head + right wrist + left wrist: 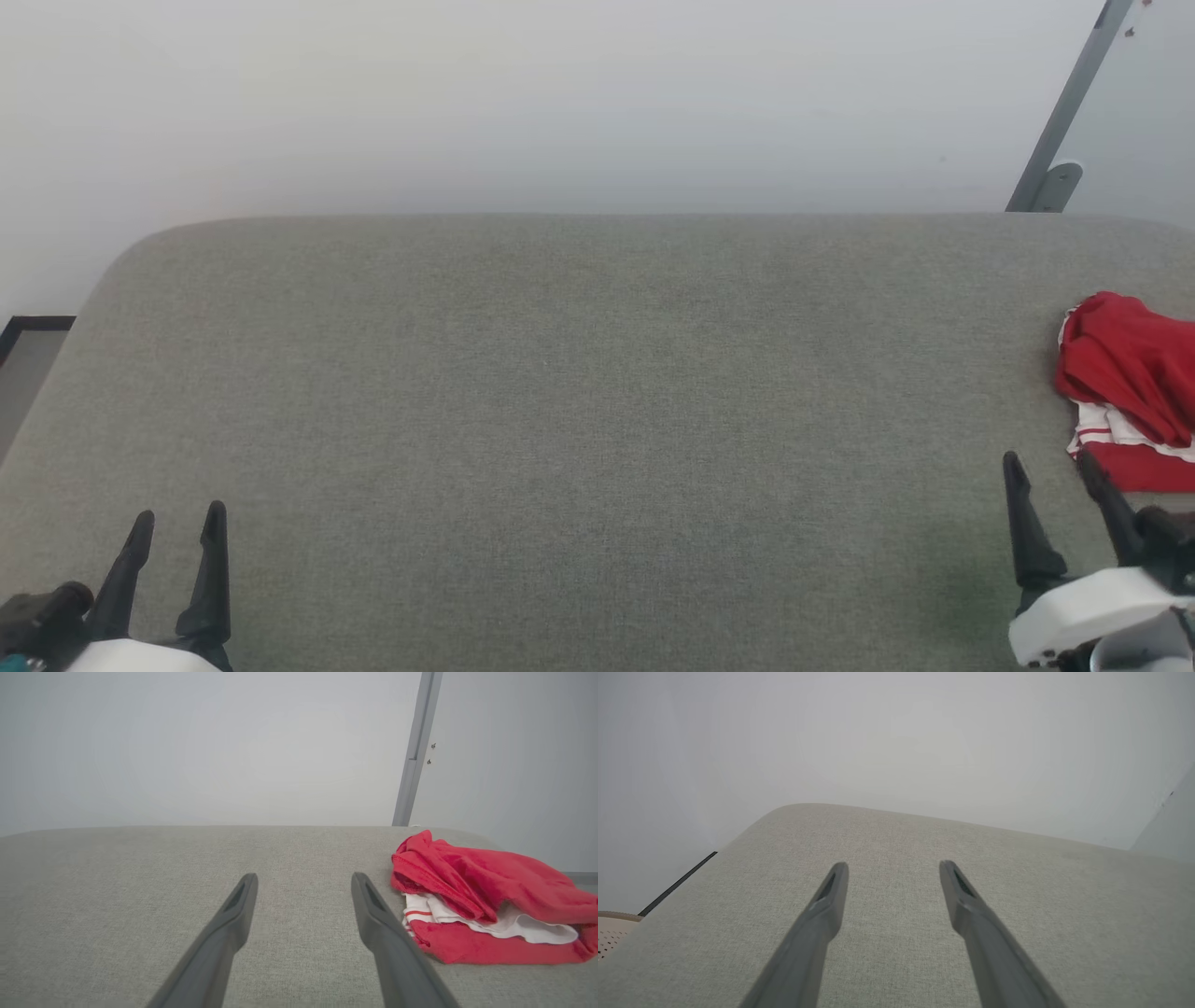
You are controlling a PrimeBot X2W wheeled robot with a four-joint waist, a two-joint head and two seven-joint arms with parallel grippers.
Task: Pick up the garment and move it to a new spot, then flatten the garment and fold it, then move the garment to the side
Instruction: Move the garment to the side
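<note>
Left gripper: lower left of the head view, over the near edge of the surface. Fingers spread apart, nothing between them.
Right gripper: lower right of the head view, pointing up the frame. Fingers released and empty. The right-hand tip stands just short of the garment's near hem and is apart from it.
Surface: grey woven cloth cover running from the bottom of the frame to about two-thirds of the way up, with a rounded corner at the far left.
Garment: at the middle right edge of the head view, cut off by the frame. In the right wrist view it sits at right of centre, just beyond and to the right of the right-hand finger. It is a rumpled heap, with red cloth draped over a white sleeve with striped trim and a further red layer beneath. It is not spread flat, and no crisp fold lines are visible.
Background: white wall across the top, and a slanted grey post at the upper right.
Step in hand (judgement): unsettled. The heap at the side fits a garment waiting to be picked up, and it equally fits a loosely folded one already set aside. Its rumpled lie leans towards the former but does not prove it.
Next move (judgement): not determined by this scene. Should a grasp be wanted, the right gripper is nearest, and the raised red ridge offers the best place to pinch.
</note>
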